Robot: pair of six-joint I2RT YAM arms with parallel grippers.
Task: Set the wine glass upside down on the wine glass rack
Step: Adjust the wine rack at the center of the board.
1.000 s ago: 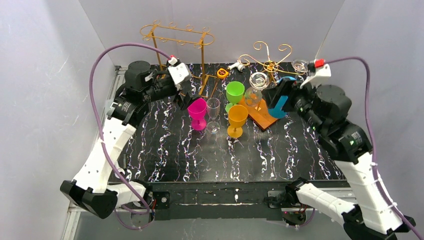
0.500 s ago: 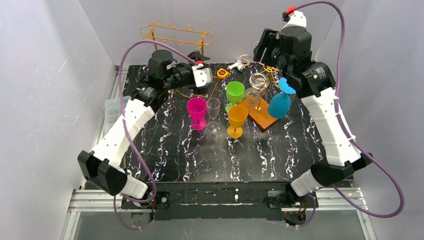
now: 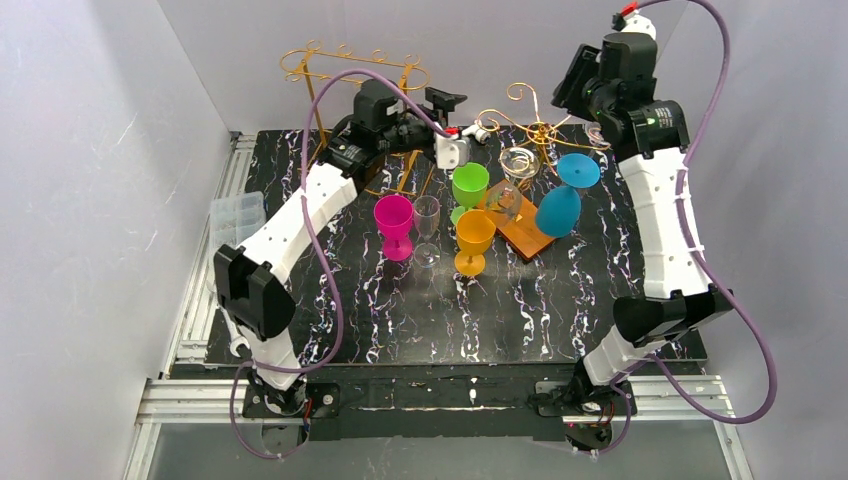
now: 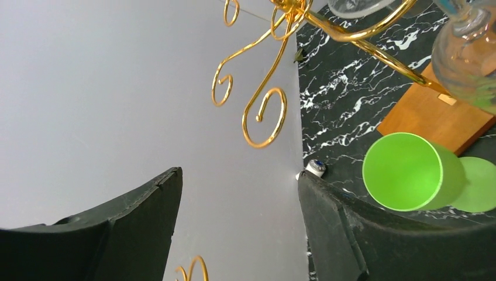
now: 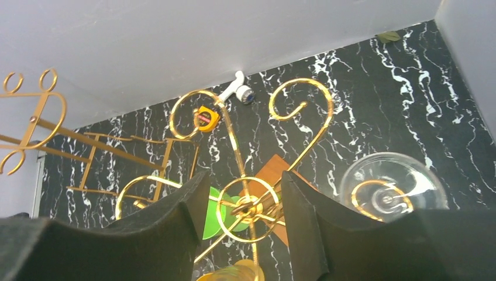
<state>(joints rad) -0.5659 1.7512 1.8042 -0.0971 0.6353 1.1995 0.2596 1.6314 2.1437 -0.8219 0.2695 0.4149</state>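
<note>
a clear plastic box (image 3: 238, 212) is sitting at the left edge of the dark marbled worktop (image 3: 400, 320). the left tool (image 4: 238, 175) is hovering high near the back wall, its jaws standing apart with nothing between them. in front of it, a pink glass (image 3: 395, 225), a clear wine glass (image 3: 427, 228), a green glass (image 3: 469, 185) and an orange glass (image 3: 475, 238) are standing upright in a cluster. just right of them the gold wine glass rack (image 3: 541, 128) is rising from its wooden base (image 3: 527, 238) — a transparent glass (image 3: 518, 160) is hanging on it bowl-down, and the blue glass (image 3: 558, 210) is hanging foot-up at its right side, tilted. the right tool (image 5: 244, 175) is hovering above the rack, jaws parted and gripping nothing.
</note>
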